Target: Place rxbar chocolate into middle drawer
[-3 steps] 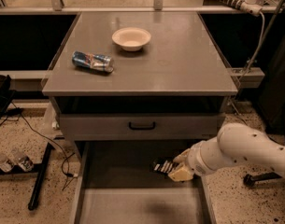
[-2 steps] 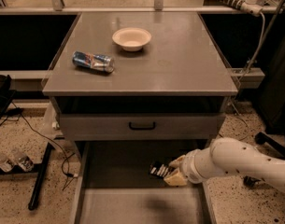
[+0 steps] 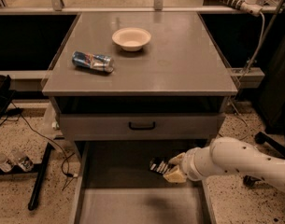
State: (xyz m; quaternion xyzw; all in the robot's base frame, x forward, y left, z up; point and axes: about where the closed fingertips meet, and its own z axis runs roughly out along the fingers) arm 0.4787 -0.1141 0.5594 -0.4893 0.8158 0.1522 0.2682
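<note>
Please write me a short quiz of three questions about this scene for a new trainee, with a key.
1. Fill in: the can lies on its ____ on the cabinet top, left of the bowl.
2. The hand, over the open middle drawer, holds: A) the can B) the rxbar chocolate C) the bowl.
3. True or false: the rxbar chocolate lies on the cabinet top.
Key: 1 side; 2 B; 3 false.

The grey desk (image 3: 179,64) carries two things on its flat top: a pale bowl (image 3: 131,38) upright near the back middle, and a blue-and-silver can (image 3: 92,61) lying on its side toward the left edge, apart from the bowl. Below the top, the gripper (image 3: 172,168) grips a snack bar (image 3: 157,165) above the open drawer (image 3: 132,204).
</note>
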